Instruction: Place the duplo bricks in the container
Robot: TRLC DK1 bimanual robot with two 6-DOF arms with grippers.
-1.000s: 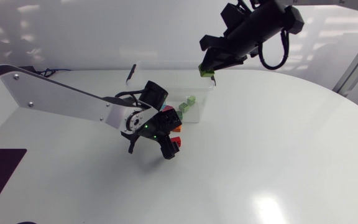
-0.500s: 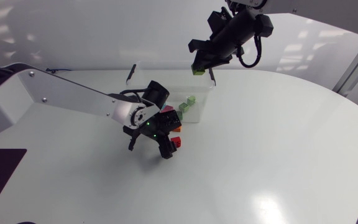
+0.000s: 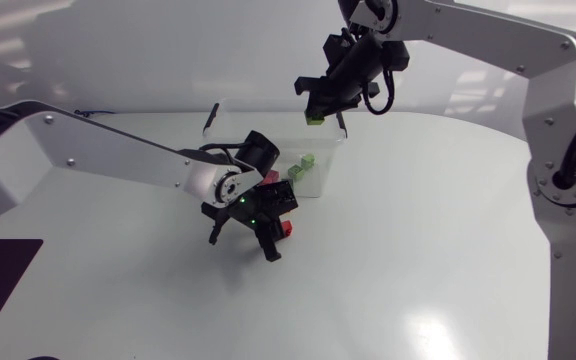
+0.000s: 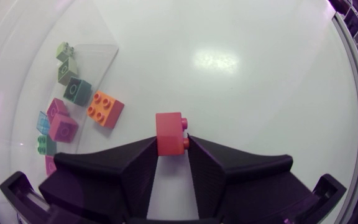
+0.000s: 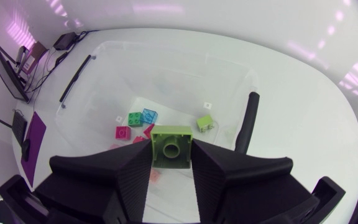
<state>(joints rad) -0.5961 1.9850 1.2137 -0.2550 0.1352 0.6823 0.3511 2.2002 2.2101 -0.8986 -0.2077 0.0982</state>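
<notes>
Right now the left pincer (image 4: 173, 148) is clamping a red brick (image 4: 169, 132) between its fingertips, low over the white worktop (image 3: 418, 260) and just beside the clear box (image 3: 230, 110). An orange brick (image 4: 105, 108) is lying on the worktop near that box. Meanwhile the right pincer (image 5: 171, 152) is gripping a light green brick (image 3: 315, 120) from both sides, hanging above the box, where a pink brick (image 5: 122, 132), a blue brick (image 5: 148, 116) and a small green brick (image 5: 205, 122) are sitting inside.
</notes>
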